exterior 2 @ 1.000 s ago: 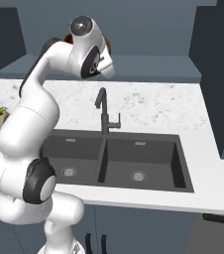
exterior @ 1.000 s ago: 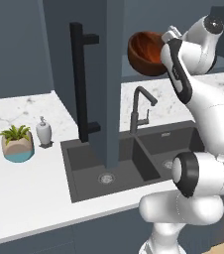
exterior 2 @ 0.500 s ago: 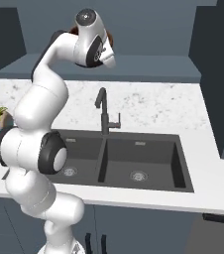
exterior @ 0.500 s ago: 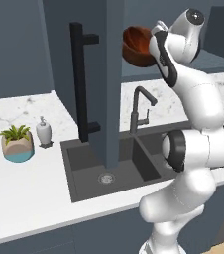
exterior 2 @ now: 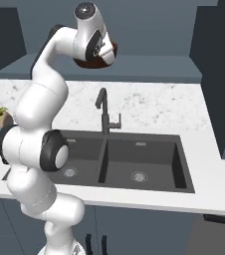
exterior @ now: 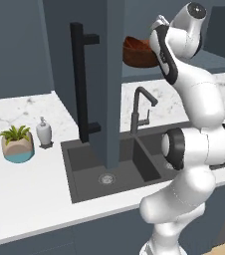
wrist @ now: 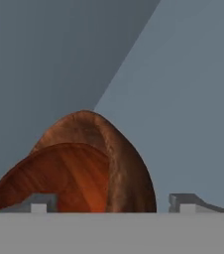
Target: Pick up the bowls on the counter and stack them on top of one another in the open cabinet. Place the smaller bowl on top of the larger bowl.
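Releasing: the gripper [wrist: 113,203] now stands with its jaws spread wide, one fingertip [wrist: 39,202] in front of the bowl's glossy inside and the other off to the far side of its rim, so nothing is clamped any more.
Change: a second ago the same jaws were pinched on the rim while the arm carried the bowl up toward the shelf; half a second ago the bowl was nearly in, and now the grip has been let go.
Bowl: the smaller bowl [exterior: 137,51], dark brown with a reddish inside, sits tilted in the larger one in the open cabinet [exterior: 108,84], just beyond the door's edge and close to the hand.
Rest: whether it lies on the larger bowl's floor or leans on its wall I cannot tell.
Meaning: by my reading the second placement is done or nearly so; the smaller bowl is already in the larger one.
Risk: the tilt could let it rock or slide as the fingers back out.
Surroundings: the counter [exterior: 30,184] carries a plant pot [exterior: 18,145] and a soap dispenser [exterior: 44,133] beside the sink [exterior 2: 124,162].
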